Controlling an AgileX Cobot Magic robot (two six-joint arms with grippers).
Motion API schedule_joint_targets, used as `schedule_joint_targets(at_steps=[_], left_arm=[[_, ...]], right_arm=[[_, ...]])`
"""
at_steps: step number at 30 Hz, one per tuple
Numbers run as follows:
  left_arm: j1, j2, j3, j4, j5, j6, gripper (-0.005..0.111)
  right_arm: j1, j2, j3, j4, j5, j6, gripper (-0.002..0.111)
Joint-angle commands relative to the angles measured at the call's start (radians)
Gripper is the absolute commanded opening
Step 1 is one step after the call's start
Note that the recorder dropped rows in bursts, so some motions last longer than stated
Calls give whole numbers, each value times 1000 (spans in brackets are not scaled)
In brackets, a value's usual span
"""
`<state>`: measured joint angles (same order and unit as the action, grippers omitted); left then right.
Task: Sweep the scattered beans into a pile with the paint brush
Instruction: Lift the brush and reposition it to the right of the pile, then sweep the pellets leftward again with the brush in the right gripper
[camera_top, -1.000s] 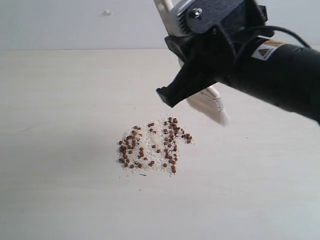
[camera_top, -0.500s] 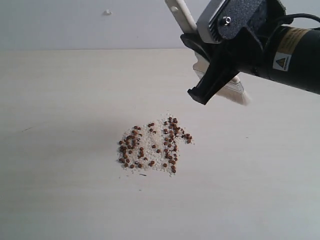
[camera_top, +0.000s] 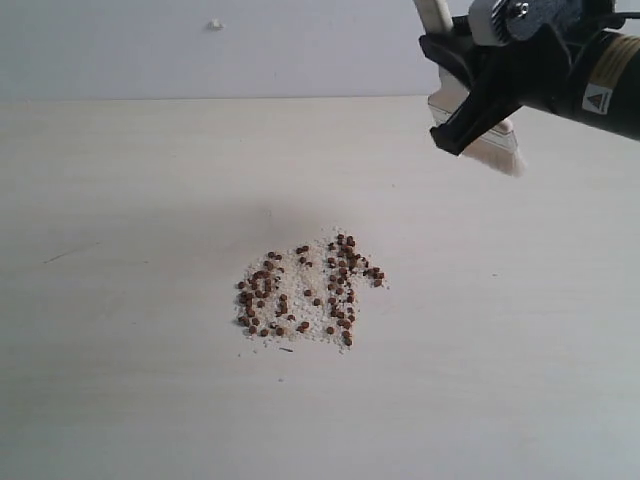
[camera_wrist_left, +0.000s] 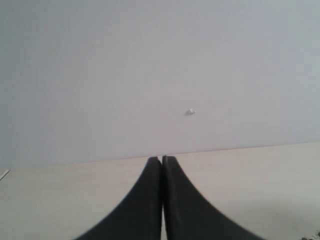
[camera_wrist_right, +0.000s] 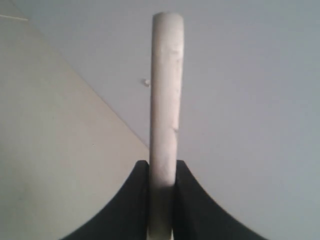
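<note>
Toward the far right corner of the pale wood-look tabletop (camera_top: 120, 200): right gripper (camera_top: 455, 135), black, jaws clamped on the pale wooden handle of the flat off-white-bristled paint brush (camera_top: 498, 152). The bristles hang clear of the surface.
Change: within the last second this arm has drawn the raised brush back and rightward, farther from the beans.
Middle of the tabletop: tiny round reddish-brown beans (camera_top: 305, 290), dozens, lying on fine whitish crumbs (camera_top: 312, 252) in one loose cluster; unmoved.
Left gripper (camera_wrist_left: 161, 200): black, jaws pressed together, holding nothing.
Assessment: the beans are not yet gathered into a pile. The cluster is loose, with a few beans straggling at its right edge, so sweeping is still due.
</note>
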<state>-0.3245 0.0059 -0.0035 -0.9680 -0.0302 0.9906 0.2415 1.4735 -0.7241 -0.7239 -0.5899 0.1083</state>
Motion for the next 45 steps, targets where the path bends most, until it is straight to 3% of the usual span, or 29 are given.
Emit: schedule_joint_targets(at_steps=[1,4,9,19,25,36,45], left_arm=[[2,-6,3,-6,-1,1,0],[2,-6,3,-6,-1,1,0],[2,-6,3,-6,-1,1,0],[2,-6,3,-6,-1,1,0],[2,-6,3,-6,-1,1,0],[2,-6,3,-6,-1,1,0],[2,-6,3,-6,-1,1,0]], right_arm=[[-102,64,-63,-249,-160,262,0],[-173,127,-93,-389,-344,405,0],[-249,222,-128,-462,-631,555,0],[-252,253,-133,-586,-631,815,0],[-153,253,-133,-651,-631,913,0],[57,278,-131,-725,-631,918,0],[201,409,-131,-391,-631,824,0]])
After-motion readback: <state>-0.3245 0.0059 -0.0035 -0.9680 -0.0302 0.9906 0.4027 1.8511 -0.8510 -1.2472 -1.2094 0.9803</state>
